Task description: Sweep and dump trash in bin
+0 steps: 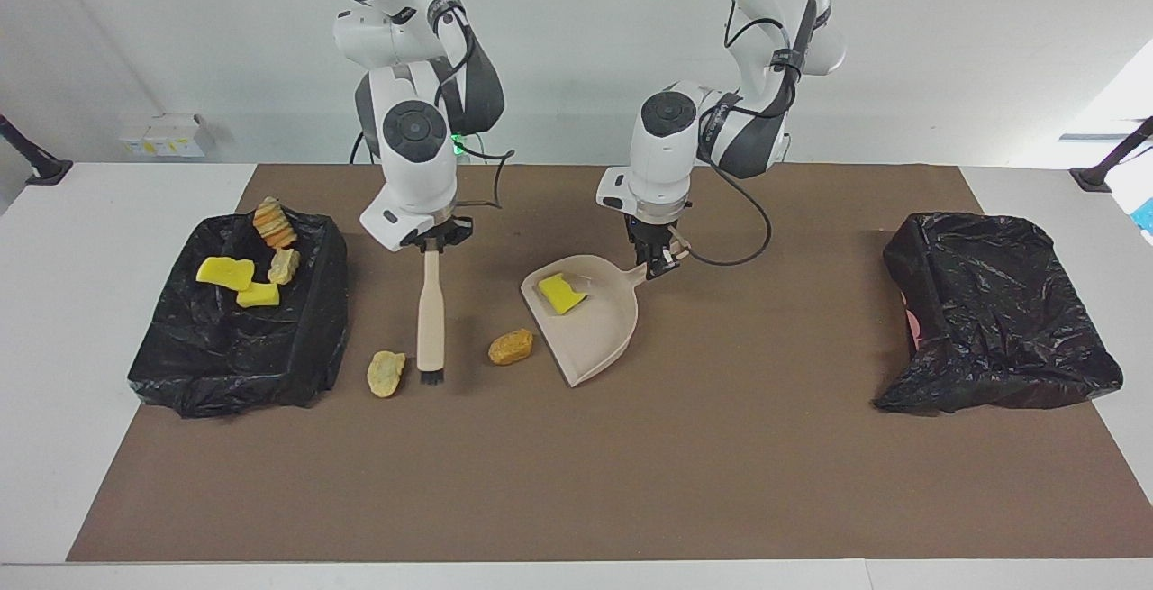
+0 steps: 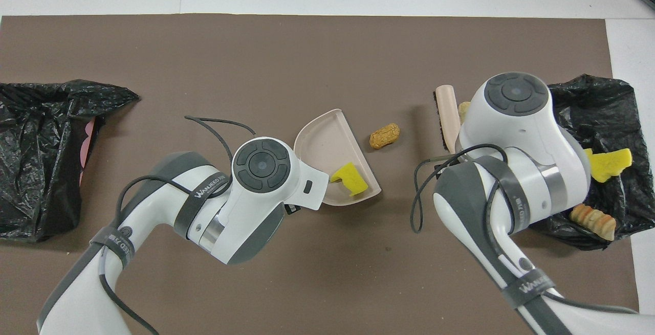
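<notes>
My right gripper (image 1: 434,243) is shut on the handle of a beige brush (image 1: 431,311), whose dark bristles are held above the mat. A tan lump (image 1: 386,373) lies beside the bristles toward the right arm's end, and an orange-brown lump (image 1: 511,346) lies between the brush and the dustpan. My left gripper (image 1: 658,263) is shut on the handle of the beige dustpan (image 1: 594,338), which holds a yellow sponge piece (image 1: 562,293). Several scraps lie in the black-lined bin (image 1: 297,365), among them yellow sponges (image 1: 225,272) and an orange-streaked lump (image 1: 274,222). In the overhead view the arms hide both grippers.
A second black-lined bin (image 1: 995,320) stands at the left arm's end of the brown mat (image 1: 576,482). In the overhead view the dustpan (image 2: 327,140), the orange-brown lump (image 2: 384,135) and the brush (image 2: 446,115) are in a row.
</notes>
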{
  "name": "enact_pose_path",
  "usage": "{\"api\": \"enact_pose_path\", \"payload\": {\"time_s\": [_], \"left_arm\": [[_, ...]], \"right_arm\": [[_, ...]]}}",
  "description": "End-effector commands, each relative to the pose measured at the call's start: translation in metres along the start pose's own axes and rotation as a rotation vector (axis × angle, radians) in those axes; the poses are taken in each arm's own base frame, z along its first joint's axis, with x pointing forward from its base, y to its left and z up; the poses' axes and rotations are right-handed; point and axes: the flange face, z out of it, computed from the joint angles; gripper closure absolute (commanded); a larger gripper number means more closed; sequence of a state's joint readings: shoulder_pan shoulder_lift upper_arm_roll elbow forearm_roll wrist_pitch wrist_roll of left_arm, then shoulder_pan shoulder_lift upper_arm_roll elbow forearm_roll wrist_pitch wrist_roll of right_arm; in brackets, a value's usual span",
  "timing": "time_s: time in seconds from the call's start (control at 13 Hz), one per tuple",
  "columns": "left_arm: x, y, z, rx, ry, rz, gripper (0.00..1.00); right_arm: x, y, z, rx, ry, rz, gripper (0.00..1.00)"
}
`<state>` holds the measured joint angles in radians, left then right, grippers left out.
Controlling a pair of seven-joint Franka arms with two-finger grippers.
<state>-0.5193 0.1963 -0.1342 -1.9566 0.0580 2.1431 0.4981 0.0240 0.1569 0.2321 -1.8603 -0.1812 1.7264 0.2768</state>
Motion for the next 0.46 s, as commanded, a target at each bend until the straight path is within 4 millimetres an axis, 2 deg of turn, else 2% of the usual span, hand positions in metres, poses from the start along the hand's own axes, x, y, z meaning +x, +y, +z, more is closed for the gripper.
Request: {"api": "enact_pose_path", "payload": {"time_s": [0.0, 0.15, 0.39], "left_arm": [[0.004, -0.002, -0.004, -0.006, -0.003, -0.013, 1.00], [0.004, -0.002, -0.004, -0.006, -0.003, -0.014, 1.00], [0.004, -0.001, -0.003, -0.007, -0.004, -0.013, 1.00]], "right_arm": [[0.023, 0.029, 0.002, -0.080, 0.027, 0.056, 1.00], [0.030, 0.057, 0.016, -0.119, 0.014, 0.082, 1.00], [0.041, 0.073, 0.042, -0.126, -0.003, 0.090, 1.00]]}}
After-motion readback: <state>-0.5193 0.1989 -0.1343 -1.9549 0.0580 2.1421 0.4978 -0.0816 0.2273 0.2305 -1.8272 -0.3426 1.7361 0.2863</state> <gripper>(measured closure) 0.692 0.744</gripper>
